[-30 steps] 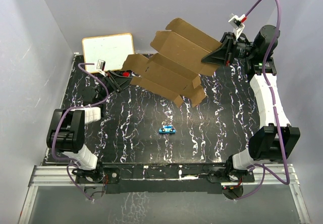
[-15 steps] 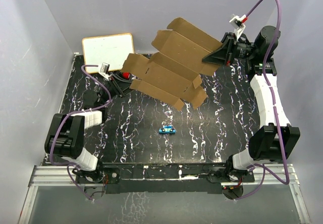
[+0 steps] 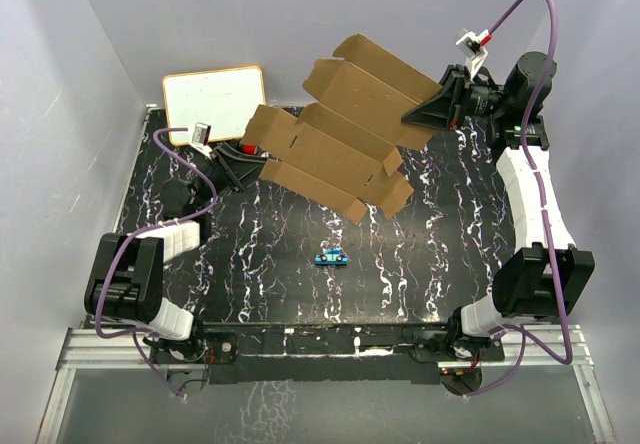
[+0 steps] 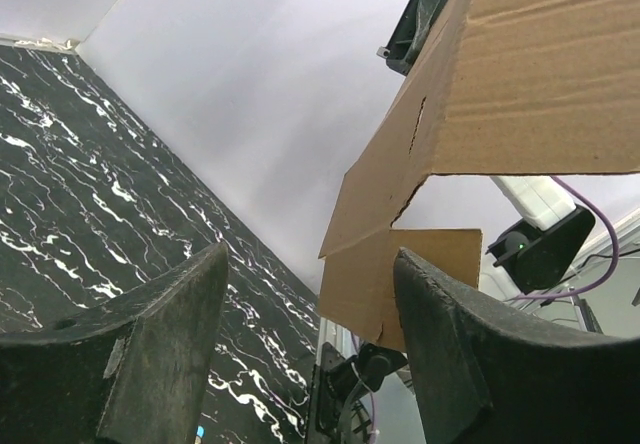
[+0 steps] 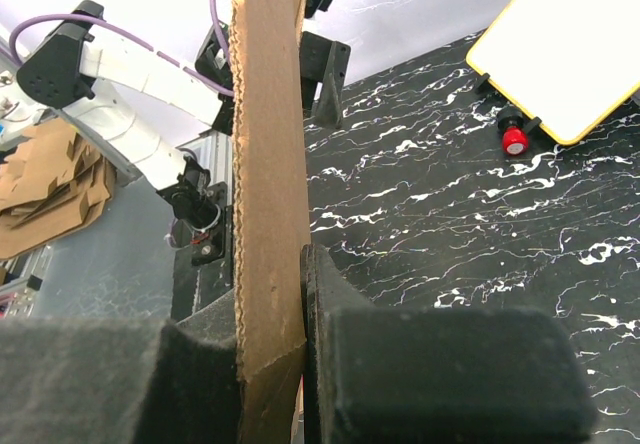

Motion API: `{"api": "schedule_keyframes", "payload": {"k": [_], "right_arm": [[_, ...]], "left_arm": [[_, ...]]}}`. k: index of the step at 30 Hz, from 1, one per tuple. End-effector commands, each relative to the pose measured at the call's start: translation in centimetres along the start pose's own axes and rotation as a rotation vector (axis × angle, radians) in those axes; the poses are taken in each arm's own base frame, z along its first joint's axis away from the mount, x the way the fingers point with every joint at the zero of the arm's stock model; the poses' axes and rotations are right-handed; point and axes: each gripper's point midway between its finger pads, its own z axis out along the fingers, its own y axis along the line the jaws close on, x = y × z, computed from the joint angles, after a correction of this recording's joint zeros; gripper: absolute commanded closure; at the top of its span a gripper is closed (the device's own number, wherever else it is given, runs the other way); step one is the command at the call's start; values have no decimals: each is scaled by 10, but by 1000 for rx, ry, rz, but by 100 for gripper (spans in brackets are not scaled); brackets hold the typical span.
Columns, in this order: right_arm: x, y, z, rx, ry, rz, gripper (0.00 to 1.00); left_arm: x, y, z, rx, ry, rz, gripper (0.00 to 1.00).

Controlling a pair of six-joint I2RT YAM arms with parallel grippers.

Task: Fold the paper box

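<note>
The paper box (image 3: 340, 134), an unfolded sheet, hangs tilted over the far half of the bench (image 3: 260, 264), pinched at one edge only by the right fingers (image 5: 420, 364). The left fingers (image 4: 160, 364) stand wide beside its left end, holding nothing. On so thin a pinch (a long sheet levering on it) the cardboard may slip or swing, and the left may close on air.

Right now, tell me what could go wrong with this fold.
1. The right gripper pinches only one edge of the box, so the raised sheet may slip or twist.
2. The left gripper is open near the box's end, apparently not on it; closing now could miss or crease a flap.
</note>
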Motion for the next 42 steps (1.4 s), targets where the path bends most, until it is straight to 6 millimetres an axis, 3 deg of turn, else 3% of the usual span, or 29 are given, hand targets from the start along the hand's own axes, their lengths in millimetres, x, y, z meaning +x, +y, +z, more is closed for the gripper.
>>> {"api": "schedule_keyframes", "payload": {"k": [1, 12, 22, 42], "right_arm": [[-4, -5, -1, 18, -12, -62, 92], [-3, -9, -1, 22, -14, -58, 92], [-4, -10, -5, 33, -17, -64, 92], [-2, -13, -6, 42, -21, -59, 92]], "left_arm": [[-10, -53, 3, 180, -31, 205, 35], [9, -64, 5, 226, 53, 225, 30], [-2, -60, 1, 196, 7, 181, 30], [5, -75, -5, 217, 27, 182, 27]]}}
